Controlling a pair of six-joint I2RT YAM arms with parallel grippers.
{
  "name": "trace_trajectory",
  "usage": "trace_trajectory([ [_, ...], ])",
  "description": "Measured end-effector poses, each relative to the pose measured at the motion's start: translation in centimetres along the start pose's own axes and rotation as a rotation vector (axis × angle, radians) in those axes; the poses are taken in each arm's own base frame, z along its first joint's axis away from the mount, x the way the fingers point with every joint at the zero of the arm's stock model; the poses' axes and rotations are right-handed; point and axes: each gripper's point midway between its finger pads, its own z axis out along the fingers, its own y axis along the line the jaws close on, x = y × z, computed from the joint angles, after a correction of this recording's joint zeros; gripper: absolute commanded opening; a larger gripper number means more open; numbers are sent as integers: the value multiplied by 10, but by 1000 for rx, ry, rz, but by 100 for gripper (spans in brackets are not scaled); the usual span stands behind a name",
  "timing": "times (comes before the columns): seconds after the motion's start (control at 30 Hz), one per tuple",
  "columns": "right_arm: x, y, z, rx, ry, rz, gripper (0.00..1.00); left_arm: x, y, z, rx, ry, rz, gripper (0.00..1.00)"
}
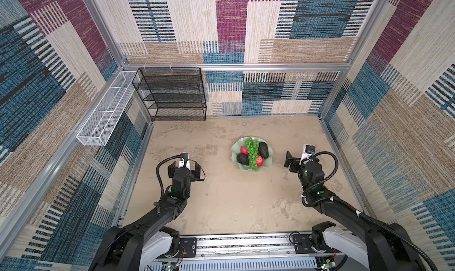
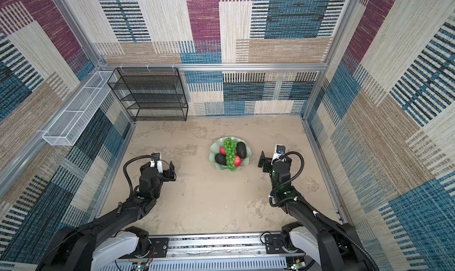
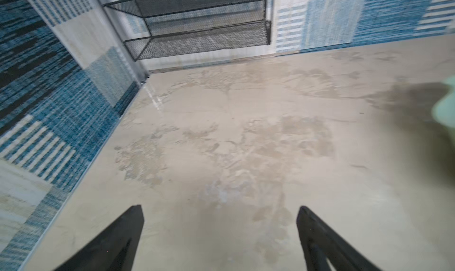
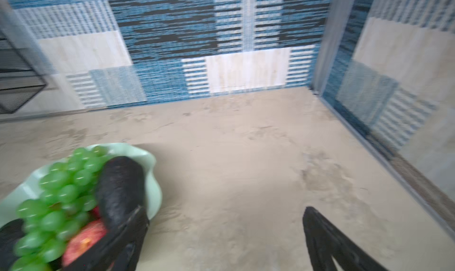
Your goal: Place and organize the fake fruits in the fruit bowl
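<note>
Item: fruit bowl (image 1: 268, 162), pale mint with a wavy rim, standing on the beige mottled table (image 1: 221, 208) right of centre in both top views. Contents: the green grapes (image 1: 252, 152) laid lengthwise down the middle, probably as a spine that keeps the rounder pieces from rolling together. One avocado (image 1: 263, 150) lies at the upper right of the bunch and a second avocado (image 1: 243, 159) at the lower left. One red apple (image 1: 244, 150) sits at the upper left and another apple (image 1: 259, 161) at the lower right, so like fruits sit diagonally opposite each other. A sliver of red between the grapes and the upper-right avocado may be the third apple; it cannot be told for certain. No fruit lies loose on the table, so the task reads as essentially complete. Left gripper (image 3: 219, 206): claw spread wide and empty, over bare table in the lower left, well apart from the bowl. Right gripper (image 4: 224, 208): claw likewise spread and empty, just beside the bowl's right edge, touching nothing, likely held off so the arrangement is not disturbed. Fixtures: black mesh shelf (image 1: 170, 95) and white wire basket (image 1: 103, 114), upper left, unused.
</note>
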Motion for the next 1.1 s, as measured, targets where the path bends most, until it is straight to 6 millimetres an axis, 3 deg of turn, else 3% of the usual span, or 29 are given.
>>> trace_trajectory([
  [0.1,8,-13,0,44,-32,-20,100,22,30,14,-74,54,-39,99],
  [0.27,20,-25,9,84,-55,-54,100,15,47,32,-63,28,-120,99],
  [0.33,28,-26,10,71,-56,-70,100,16,43,40,-32,3,-133,99],
  [0.47,24,-27,16,46,-97,-89,100,61,39,53,6,107,-140,99],
  [0.6,31,-31,24,8,-108,-94,100,22,39,63,17,-2,-179,99],
  [0.7,30,-39,28,11,-129,-73,100,14,37,67,27,-2,-181,99],
  [0.93,20,-28,35,-48,-148,-70,100,16,32,71,38,23,-174,99],
  [1.1,20,-27,35,-56,-149,-68,100,4,16,80,129,26,-157,99],
])
